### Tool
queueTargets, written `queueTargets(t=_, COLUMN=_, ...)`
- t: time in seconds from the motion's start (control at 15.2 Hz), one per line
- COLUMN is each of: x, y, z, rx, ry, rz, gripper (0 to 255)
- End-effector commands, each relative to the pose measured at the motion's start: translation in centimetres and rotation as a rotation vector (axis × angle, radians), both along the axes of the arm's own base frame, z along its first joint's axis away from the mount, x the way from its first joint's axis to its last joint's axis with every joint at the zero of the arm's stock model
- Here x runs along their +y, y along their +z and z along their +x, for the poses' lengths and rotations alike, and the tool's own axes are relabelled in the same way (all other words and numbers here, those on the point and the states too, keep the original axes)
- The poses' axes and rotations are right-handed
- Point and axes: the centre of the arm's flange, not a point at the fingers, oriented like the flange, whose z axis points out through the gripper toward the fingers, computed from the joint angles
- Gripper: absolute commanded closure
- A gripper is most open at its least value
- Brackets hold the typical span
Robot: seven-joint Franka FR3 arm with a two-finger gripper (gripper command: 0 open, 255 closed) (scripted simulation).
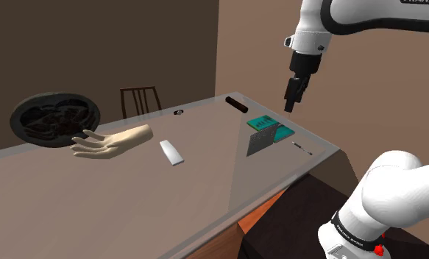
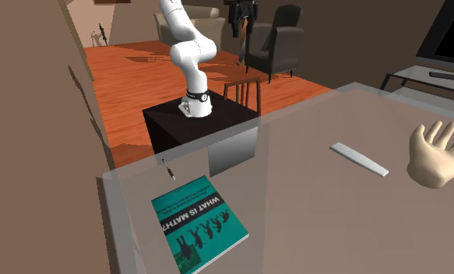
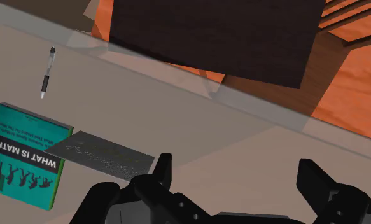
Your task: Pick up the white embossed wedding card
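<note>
at the shoulder view's left a dark round dish [image 1: 56, 119], a pale mannequin hand [image 1: 111, 143] and a flat white bar [image 1: 171, 153] lie well apart from the work, so they should not hinder; further right the thin grey embossed card [image 1: 260, 141] sits just beside a teal paperback book [image 1: 270, 125] near a corner of the glassy surface [image 1: 205, 199], seemingly tipped up on an edge, which would offer a thin rim to pinch; rightmost, the black fingers [image 3: 161, 168] hang high above and a little off it, spread wide on nothing, likely poised to descend.

Teal book [image 2: 199, 223], pen [image 3: 48, 72], mannequin hand [image 1: 113, 142]
</note>
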Motion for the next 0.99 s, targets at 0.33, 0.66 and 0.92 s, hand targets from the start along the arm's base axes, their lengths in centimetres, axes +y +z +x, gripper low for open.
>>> queueTargets(t=0.33, x=-5.0, y=-4.5, z=1.5, rx=-0.036, ry=0.279, rz=0.047, gripper=0)
queueTargets(t=0.66, x=-9.2, y=-9.2, z=4.5, rx=-0.072, ry=0.559, rz=0.093, gripper=0)
queueTargets(t=0.92, x=-11.7, y=-12.9, z=7.7, rx=-0.101, ry=0.783, rz=0.130, gripper=0)
